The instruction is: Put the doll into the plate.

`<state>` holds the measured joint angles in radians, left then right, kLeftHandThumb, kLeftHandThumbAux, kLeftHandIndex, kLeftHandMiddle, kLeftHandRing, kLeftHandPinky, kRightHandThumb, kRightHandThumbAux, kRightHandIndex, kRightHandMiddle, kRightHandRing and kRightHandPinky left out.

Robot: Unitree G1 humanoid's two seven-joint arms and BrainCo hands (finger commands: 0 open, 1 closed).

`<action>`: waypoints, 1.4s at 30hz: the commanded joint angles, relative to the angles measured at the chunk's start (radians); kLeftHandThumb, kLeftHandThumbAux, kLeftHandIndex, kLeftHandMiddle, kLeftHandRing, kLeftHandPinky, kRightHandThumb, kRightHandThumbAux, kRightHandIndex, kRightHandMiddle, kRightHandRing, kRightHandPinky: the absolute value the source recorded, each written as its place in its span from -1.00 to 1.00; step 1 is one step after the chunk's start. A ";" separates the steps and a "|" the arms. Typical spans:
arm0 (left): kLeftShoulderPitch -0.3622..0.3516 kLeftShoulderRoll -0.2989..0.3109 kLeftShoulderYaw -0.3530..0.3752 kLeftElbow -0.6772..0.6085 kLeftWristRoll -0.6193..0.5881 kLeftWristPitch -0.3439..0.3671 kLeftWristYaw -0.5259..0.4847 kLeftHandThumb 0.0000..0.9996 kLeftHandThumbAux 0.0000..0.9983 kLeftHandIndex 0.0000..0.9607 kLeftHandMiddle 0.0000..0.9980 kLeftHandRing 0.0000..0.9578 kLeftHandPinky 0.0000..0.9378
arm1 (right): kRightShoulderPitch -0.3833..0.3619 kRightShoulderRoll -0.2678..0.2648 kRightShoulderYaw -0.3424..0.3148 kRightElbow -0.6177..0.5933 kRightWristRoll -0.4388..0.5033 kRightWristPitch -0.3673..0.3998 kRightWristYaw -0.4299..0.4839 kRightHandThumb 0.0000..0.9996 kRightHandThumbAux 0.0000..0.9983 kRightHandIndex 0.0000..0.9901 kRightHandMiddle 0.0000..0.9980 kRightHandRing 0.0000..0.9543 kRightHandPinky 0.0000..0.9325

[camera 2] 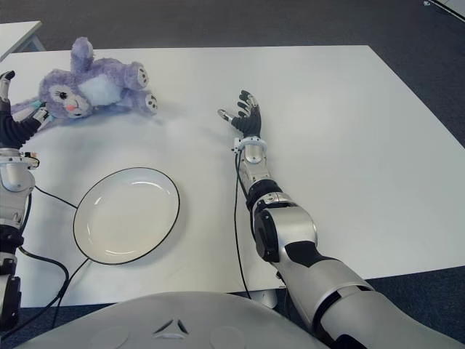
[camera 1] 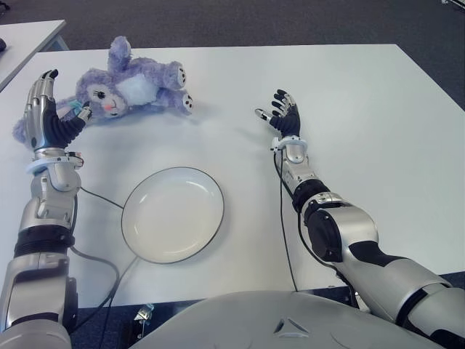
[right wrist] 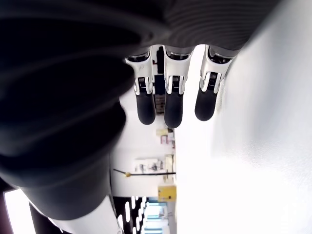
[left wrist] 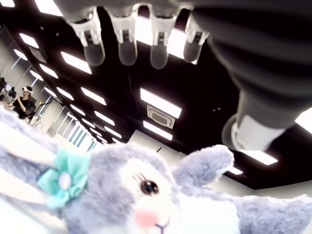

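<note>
One soft purple plush rabbit doll [camera 1: 134, 89] to grasp, lying on its side at the far left of the white desk [camera 1: 349, 94], well beyond the round white dark-rimmed plate [camera 1: 173, 214] near the front edge. Best to close around the head or body rather than a thin ear, lift clear, then carry toward the near side and lower over the plate's centre. Left hand [camera 1: 51, 113] just beside the doll's head, fingers spread, thumb tip close to the face, holding nothing. Right hand [camera 1: 282, 116] right of the doll, well apart, fingers extended, empty.
</note>
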<state>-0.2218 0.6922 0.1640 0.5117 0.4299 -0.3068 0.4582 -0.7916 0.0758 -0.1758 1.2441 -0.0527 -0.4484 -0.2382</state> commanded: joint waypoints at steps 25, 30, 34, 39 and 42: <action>-0.024 0.039 -0.092 -0.022 0.091 0.009 -0.033 -0.26 0.07 -1.00 -0.85 -0.90 -0.95 | 0.181 0.146 -0.005 0.125 0.002 0.160 -0.013 -0.71 0.89 -0.71 -0.66 -0.66 -0.60; -0.036 0.051 -0.102 -0.017 0.101 0.015 -0.041 -0.23 0.06 -1.00 -0.85 -0.89 -0.94 | 0.180 0.148 -0.006 0.125 0.003 0.162 -0.015 -0.70 0.90 -0.71 -0.66 -0.65 -0.60; -0.045 0.058 -0.109 -0.012 0.106 0.020 -0.049 -0.23 0.07 -1.00 -0.85 -0.88 -0.93 | 0.180 0.150 -0.006 0.125 0.003 0.163 -0.017 -0.68 0.90 -0.71 -0.65 -0.65 -0.60; -0.067 0.070 -0.126 0.013 0.116 0.018 -0.050 -0.23 0.08 -1.00 -0.83 -0.84 -0.84 | 0.179 0.152 -0.006 0.125 0.003 0.163 -0.018 -0.64 0.90 -0.71 -0.65 -0.66 -0.61; -0.071 0.074 -0.132 0.022 0.117 0.014 -0.046 -0.23 0.09 -1.00 -0.82 -0.84 -0.83 | 0.179 0.153 -0.005 0.125 0.002 0.163 -0.019 -0.63 0.90 -0.71 -0.66 -0.66 -0.61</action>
<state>-0.2776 0.7467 0.0579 0.5006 0.5179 -0.3001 0.4519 -0.7917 0.0761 -0.1741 1.2441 -0.0571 -0.4477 -0.2476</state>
